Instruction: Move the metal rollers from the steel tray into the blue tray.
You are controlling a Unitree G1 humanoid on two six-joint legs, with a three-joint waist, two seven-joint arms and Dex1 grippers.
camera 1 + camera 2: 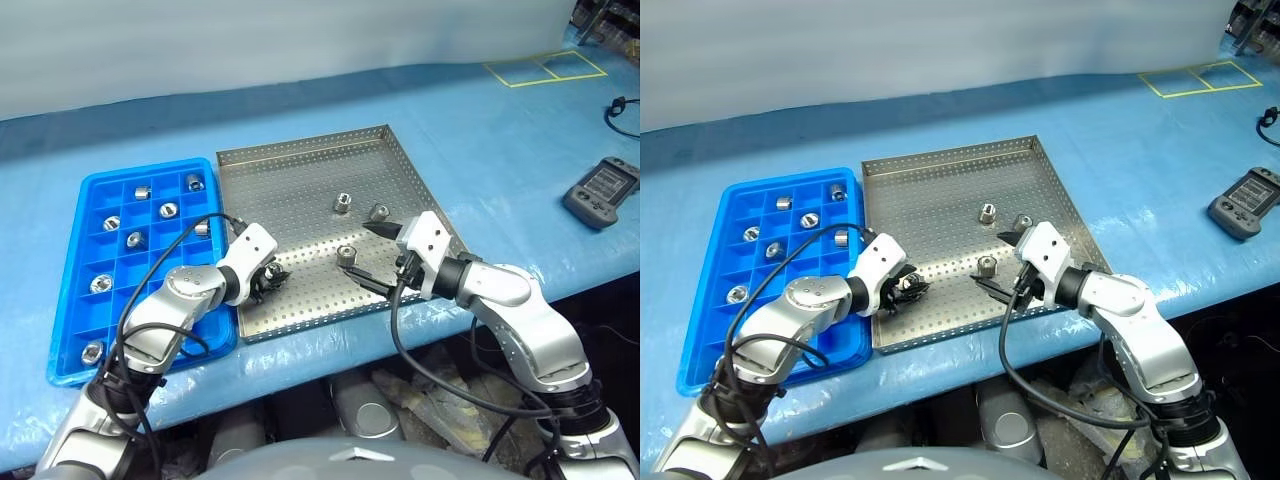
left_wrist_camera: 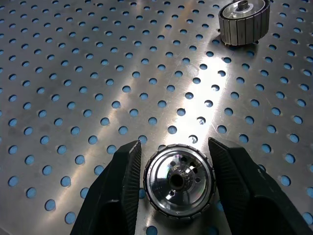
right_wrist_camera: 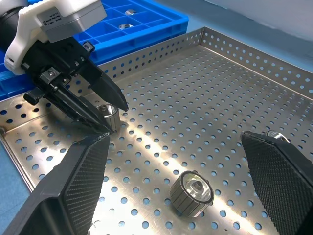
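Observation:
The steel tray [image 1: 290,185] lies mid-table, with the blue tray [image 1: 70,290] touching its left side. Several metal rollers [image 1: 166,210] sit in the blue tray's compartments. My left gripper [image 1: 268,278] is low over the steel tray's front left, shut on a metal roller [image 2: 179,178] that rests on the perforated sheet. The right wrist view shows that held roller [image 3: 108,116] between the black fingers. My right gripper [image 1: 362,250] hangs open over the front right, straddling a loose roller [image 1: 347,253]. Two more rollers [image 1: 343,202] [image 1: 379,211] stand farther back.
A black handheld controller [image 1: 602,192] lies on the blue table cover at the right, with a cable [image 1: 620,105] behind it. Yellow tape squares [image 1: 545,68] mark the far right. The table's front edge runs just below both trays.

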